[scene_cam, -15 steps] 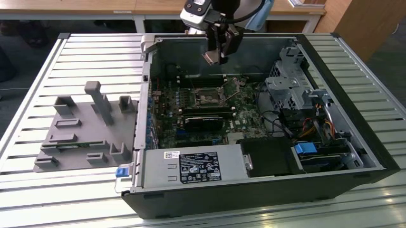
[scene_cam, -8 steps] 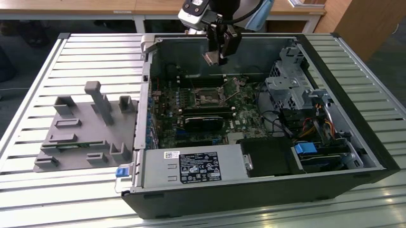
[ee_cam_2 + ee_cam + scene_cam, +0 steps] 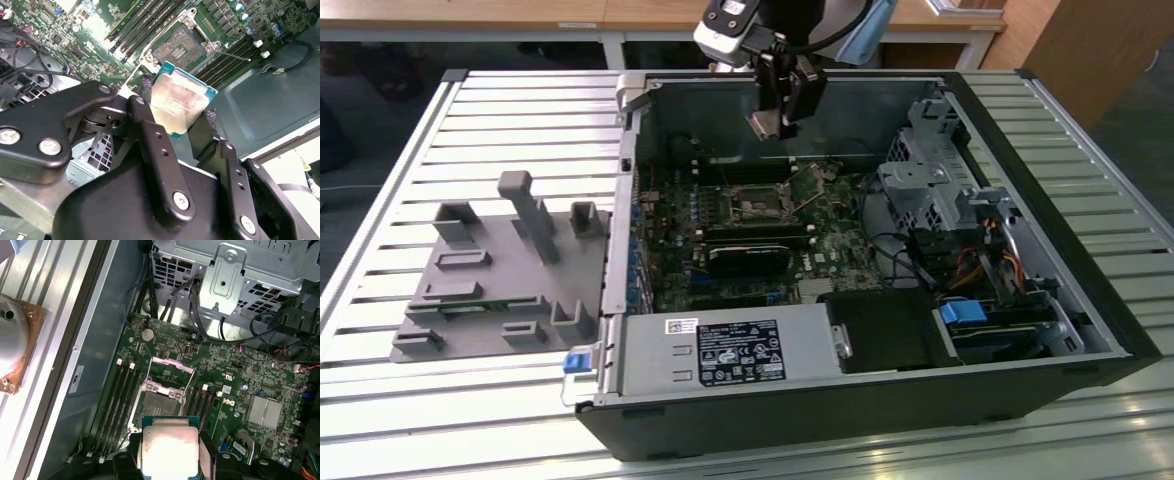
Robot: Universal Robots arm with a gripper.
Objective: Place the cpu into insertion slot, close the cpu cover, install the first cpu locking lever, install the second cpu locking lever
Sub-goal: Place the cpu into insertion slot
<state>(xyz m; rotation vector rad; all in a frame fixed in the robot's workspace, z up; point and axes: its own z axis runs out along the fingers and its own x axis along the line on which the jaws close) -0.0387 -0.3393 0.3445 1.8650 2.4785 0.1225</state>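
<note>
Noted the cpu [image 3: 182,102] pinched by two opposite edges between the black fingers [image 3: 152,140] of the gripper [image 3: 179,107]: claw narrowed onto the chip and holding it. Logged the dull silver-tan top facing the camera in both wrist views, with a thin green rim around it. Placed it in mid-air, touching nothing but the fingers.

In the exterior view, found the cpu [image 3: 765,124] and gripper [image 3: 775,122] over the far part of the open computer case [image 3: 1014,130], well above the motherboard [image 3: 720,250].

Found the insertion slot [image 3: 157,407] bare, contact field exposed, near the chip in the first wrist view but apart from it. Saw the cpu cover [image 3: 172,362] swung up off the slot, standing at the slot's edge on the side toward the metal drive cage [image 3: 235,275]. Counted long black memory slots [image 3: 116,400] flanking the insertion slot on two sides.

Further out, recorded the case lying open side up on a slatted metal table [image 3: 520,100]. Marked a grey fixture [image 3: 494,270] with upright posts just beside the case, on the exterior view's left. Marked the power supply [image 3: 720,350] with its white label along the near wall of the case. In the first wrist view, spotted a round silvery part on a copper-coloured plate [image 3: 12,347] resting on the slats outside the case wall.
</note>
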